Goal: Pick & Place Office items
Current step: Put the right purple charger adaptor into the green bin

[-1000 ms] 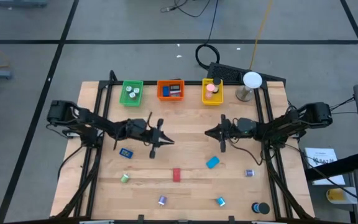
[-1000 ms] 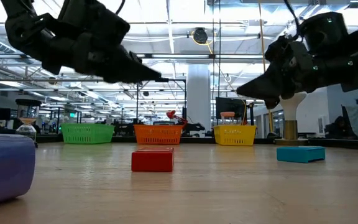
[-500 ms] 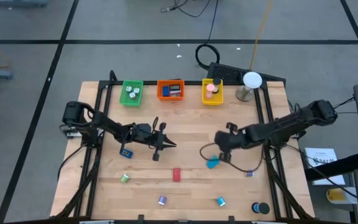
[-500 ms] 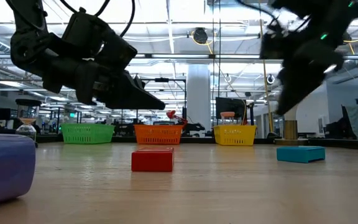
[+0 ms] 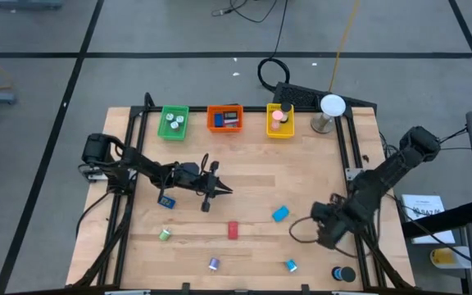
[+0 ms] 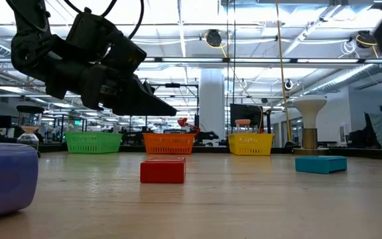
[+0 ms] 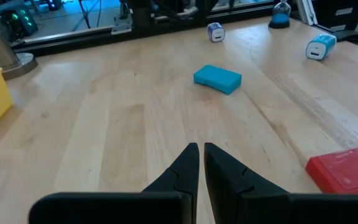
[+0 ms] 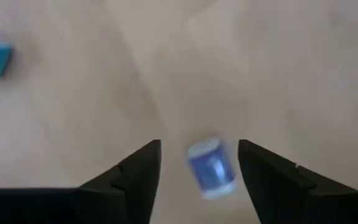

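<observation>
Along the top edge of the wooden worktop [image 5: 244, 176] sit a green tray [image 5: 173, 122], an orange tray [image 5: 225, 119] and a yellow tray [image 5: 279, 120], with a white ball on a stand [image 5: 330, 111] to their right. The left claw [image 5: 216, 191] hovers left of centre, while the right claw [image 5: 328, 225] hangs at lower right. A red block [image 5: 233, 230] and a blue block [image 5: 280, 214] lie between them.

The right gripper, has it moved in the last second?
Yes. The right gripper has swung away from the yellow tray toward the table's near right corner, passing the blue block; its open fingers now straddle a small blue piece.

A large industrial lab hall: ceiling trusses [image 6: 257, 63], strip lights, workstations behind.
</observation>
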Robot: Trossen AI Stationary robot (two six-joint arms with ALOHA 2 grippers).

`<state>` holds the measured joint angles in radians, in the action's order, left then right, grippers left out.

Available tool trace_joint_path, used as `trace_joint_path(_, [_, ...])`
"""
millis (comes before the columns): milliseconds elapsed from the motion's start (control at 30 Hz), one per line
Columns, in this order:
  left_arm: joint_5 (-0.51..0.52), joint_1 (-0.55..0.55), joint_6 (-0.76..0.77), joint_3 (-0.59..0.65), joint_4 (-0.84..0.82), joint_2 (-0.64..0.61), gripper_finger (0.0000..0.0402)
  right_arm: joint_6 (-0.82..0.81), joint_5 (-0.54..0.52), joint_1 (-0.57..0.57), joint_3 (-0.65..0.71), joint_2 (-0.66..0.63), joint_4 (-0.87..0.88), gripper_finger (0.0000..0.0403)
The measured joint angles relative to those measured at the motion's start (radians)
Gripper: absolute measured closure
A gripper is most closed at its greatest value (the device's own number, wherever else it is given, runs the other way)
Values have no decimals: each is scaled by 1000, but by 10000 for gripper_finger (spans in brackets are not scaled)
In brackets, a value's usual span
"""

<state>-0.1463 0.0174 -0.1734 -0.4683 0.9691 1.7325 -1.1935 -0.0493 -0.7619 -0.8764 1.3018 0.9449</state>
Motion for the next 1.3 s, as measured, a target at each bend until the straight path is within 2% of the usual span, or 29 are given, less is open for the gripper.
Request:
trace_joint_path(167, [0,0,2,0,-5,0,369,-114,-36,-119,0,0,35,163])
trace_joint_path(400, [0,0,3,0,-18,0,369,-130,-140,-203,11,0,77,156])
trace_joint_path(667, [0,0,3,0,-25,0,369,-126,-128,-203,128,0,-112,156])
trace_joint_path(767, [0,0,3,0,-26,0,369,-126,-74,-202,166,0,-133,157])
trace_joint_path(933, [0,0,4,0,-26,0,369,-127,-26,-202,195,0,-143,189])
trace_joint_path(1167, [52,0,34,-1,-26,0,369,-88,-28,-179,200,0,-164,274])
trace_joint_path(1300, [85,-8,45,-1,-29,0,369,-33,-54,-125,200,-1,-196,275])
